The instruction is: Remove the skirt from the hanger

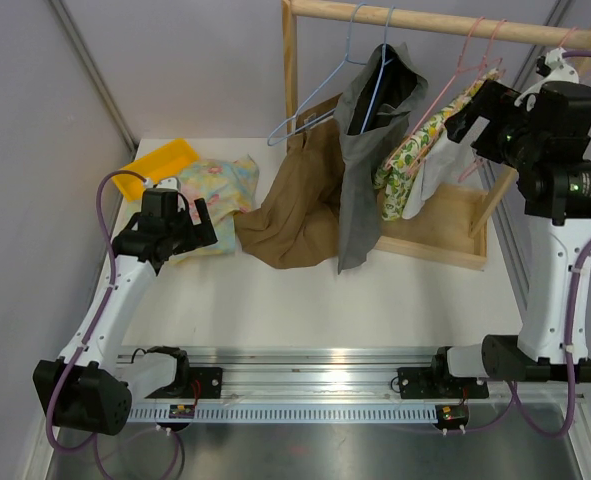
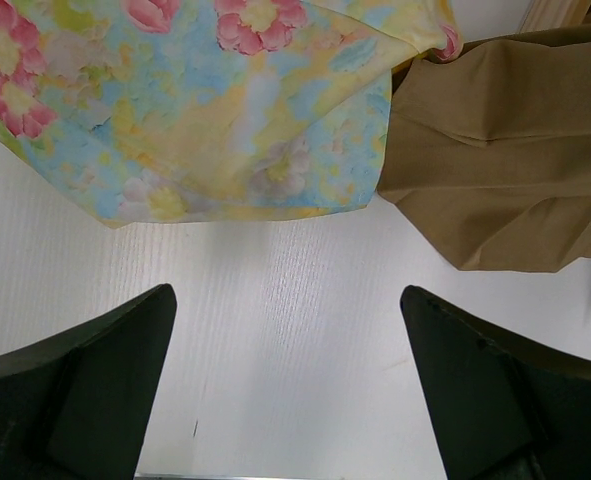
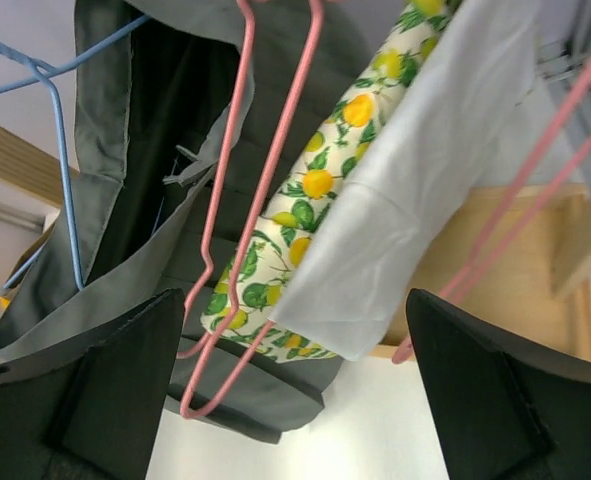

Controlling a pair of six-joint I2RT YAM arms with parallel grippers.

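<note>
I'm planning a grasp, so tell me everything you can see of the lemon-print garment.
The lemon-print garment is thin cloth, white with yellow lemons and green leaves. It hangs bunched and slanted on a pink wire hanger from the wooden rail, pressed against a pale grey cloth. The open right gripper faces it closely; contact is unclear.

We see the lemon-print skirt [image 3: 315,190] hanging just ahead of the right jaws, in the gap between them but touching neither. It is pale cloth printed with yellow lemons and green leaves. It is bunched into a long narrow fold that runs slantwise, upper end toward the far right and lower end drooping toward the near left. It is still on the pink hanger [image 3: 268,175], a thin wire one hanging tilted, whose wires cross just left of the cloth.
</note>
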